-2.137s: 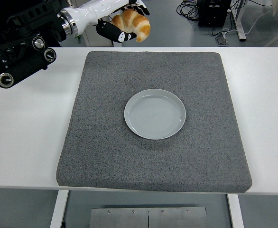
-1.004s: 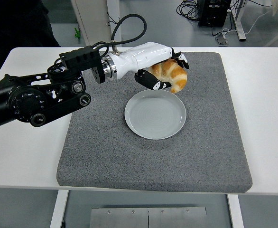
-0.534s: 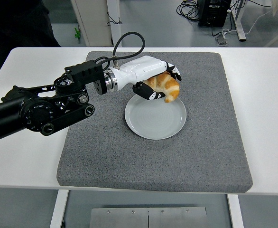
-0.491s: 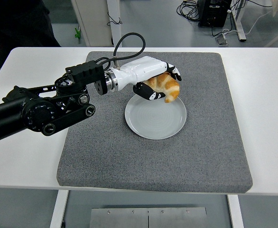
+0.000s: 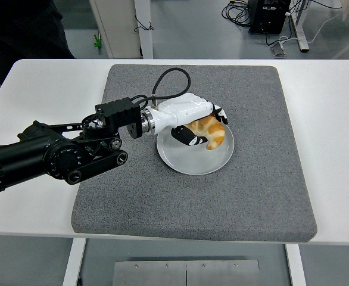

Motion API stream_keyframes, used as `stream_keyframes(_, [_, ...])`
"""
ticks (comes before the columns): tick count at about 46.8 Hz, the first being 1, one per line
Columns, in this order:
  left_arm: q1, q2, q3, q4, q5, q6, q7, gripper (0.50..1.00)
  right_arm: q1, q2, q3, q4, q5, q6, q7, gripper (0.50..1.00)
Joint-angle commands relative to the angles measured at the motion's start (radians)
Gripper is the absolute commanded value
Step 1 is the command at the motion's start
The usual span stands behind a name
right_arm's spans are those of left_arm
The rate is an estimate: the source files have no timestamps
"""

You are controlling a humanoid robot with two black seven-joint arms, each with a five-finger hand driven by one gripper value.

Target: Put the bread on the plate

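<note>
Bread (image 5: 212, 132) sits gripped in the left hand (image 5: 193, 122) over the unmarked plate (image 5: 189, 161).

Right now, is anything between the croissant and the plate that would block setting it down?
Nothing visible. The left hand holds the croissant directly over the grey plate, whose surface is bare. Only the hand's own thumb curls under the croissant.

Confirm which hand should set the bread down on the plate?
Left. The left hand already grips the golden-brown croissant directly over the round grey plate on the grey mat; the right arm is out of view.
</note>
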Motion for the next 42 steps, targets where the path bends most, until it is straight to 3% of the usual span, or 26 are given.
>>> stream_keyframes(1, [0.008, 0.000, 0.002, 0.004, 0.000, 0.003, 0.000, 0.639, 0.000, 0.000, 0.000, 0.000, 0.000, 0.000, 0.000, 1.000])
stream_keyframes(42, [0.053, -0.009, 0.042, 0.047, -0.005, 0.024, -0.001, 0.652, 0.000, 0.000, 0.000, 0.000, 0.000, 0.000, 0.000, 1.000])
